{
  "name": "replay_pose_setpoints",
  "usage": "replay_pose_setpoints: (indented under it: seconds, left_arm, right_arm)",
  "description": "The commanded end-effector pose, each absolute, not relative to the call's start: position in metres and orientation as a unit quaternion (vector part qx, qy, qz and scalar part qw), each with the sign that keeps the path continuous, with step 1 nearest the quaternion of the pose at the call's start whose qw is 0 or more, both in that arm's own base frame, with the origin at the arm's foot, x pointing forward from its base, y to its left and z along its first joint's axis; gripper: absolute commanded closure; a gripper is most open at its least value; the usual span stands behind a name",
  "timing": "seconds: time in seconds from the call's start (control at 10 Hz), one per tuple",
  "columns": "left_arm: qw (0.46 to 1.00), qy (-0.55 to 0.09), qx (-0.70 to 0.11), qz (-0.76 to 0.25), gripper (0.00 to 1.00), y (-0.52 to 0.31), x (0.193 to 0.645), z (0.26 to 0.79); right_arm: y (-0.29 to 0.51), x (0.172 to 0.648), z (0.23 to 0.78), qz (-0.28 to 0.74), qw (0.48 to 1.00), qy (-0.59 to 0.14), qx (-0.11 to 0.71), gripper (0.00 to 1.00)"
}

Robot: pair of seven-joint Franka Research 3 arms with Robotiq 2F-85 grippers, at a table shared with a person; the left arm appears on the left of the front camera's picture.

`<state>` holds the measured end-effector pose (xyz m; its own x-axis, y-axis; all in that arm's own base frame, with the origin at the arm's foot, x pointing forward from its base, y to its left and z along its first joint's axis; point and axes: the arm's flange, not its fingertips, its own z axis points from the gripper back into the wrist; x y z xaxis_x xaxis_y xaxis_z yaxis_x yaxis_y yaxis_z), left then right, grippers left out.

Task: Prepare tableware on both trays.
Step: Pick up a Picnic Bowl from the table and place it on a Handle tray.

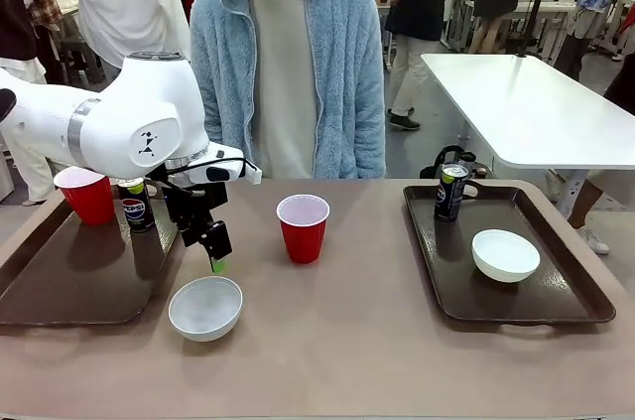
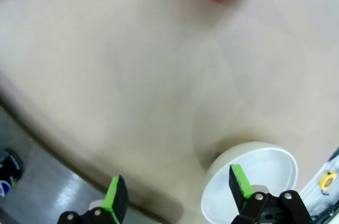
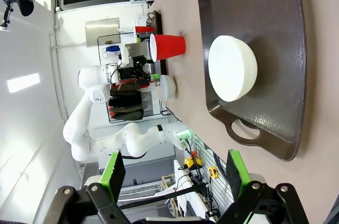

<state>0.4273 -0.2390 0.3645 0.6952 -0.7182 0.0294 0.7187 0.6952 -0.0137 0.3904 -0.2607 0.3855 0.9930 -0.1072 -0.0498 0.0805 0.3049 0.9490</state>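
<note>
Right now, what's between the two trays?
In the front view, a red cup and a white bowl stand on the table between the left tray and right tray; the left arm holds its open jaws near the bowl.

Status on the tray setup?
Left gripper open, between left tray and loose bowl. Right gripper open, clear of right tray. Loose bowl, middle red cup on table, untrayed. Nothing blocking.
</note>
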Motion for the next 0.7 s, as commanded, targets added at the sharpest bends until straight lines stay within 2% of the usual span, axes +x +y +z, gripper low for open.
replay_pose_setpoints:
  seconds: [0.0, 0.3, 0.6]
  left_arm:
    - [0.91, -0.002, -0.007, -0.414, 0.0, -0.242, 0.42, 0.358]
    - [0.898, 0.025, 0.027, -0.439, 0.0, -0.252, 0.398, 0.347]
    - [0.9, 0.011, 0.048, -0.432, 0.0, -0.263, 0.401, 0.332]
  right_arm:
    - [-0.261, 0.388, 0.386, -0.05, 0.81, -0.008, 0.585, 0.0]
    - [-0.261, 0.388, 0.386, -0.05, 0.81, -0.008, 0.585, 0.0]
    - [-0.261, 0.388, 0.386, -0.05, 0.81, -0.008, 0.585, 0.0]
